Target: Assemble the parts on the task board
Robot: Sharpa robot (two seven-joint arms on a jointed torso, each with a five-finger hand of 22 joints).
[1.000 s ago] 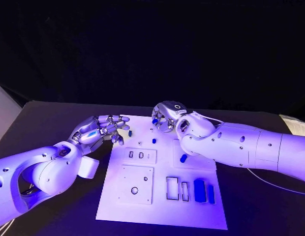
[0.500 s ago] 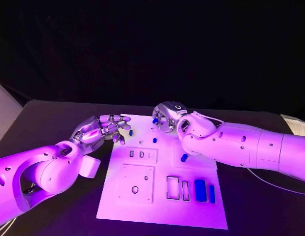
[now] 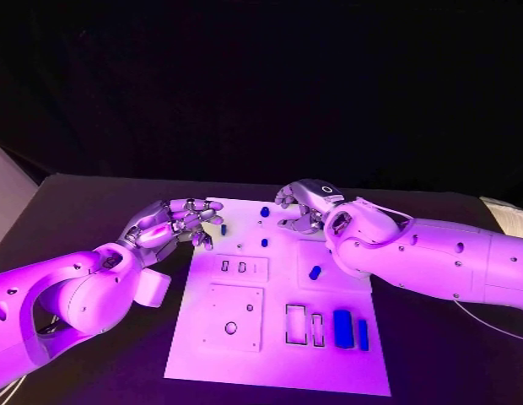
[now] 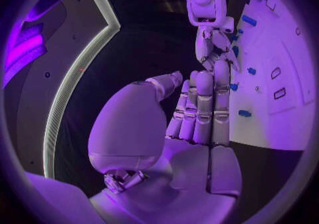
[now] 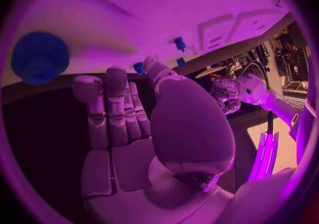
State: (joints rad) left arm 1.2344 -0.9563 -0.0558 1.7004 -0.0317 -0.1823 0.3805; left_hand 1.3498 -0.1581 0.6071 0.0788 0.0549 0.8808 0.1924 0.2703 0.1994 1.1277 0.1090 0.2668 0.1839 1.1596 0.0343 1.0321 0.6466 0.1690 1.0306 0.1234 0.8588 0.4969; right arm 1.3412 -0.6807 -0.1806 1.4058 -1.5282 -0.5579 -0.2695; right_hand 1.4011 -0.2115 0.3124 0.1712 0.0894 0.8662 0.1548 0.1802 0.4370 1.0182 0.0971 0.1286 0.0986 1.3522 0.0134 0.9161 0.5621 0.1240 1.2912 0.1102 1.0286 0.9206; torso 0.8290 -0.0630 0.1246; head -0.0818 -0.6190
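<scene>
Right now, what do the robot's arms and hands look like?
Both arms are smooth, rounded white shells with small dark screw holes. The left hand and right hand are silver metal with jointed fingers. The right hand has a small ring mark on top, and a thin cable runs beside that arm.

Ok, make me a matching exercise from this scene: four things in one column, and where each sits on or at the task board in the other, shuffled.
Things:
1. left robot hand
2. right robot hand
3. pair of long blue parts
4. round hole

Places on the task board:
A. near right corner
B. far left corner
C. far edge, right of the middle
D. near left square panel

Pairs: 1-B, 2-C, 3-A, 4-D
</scene>
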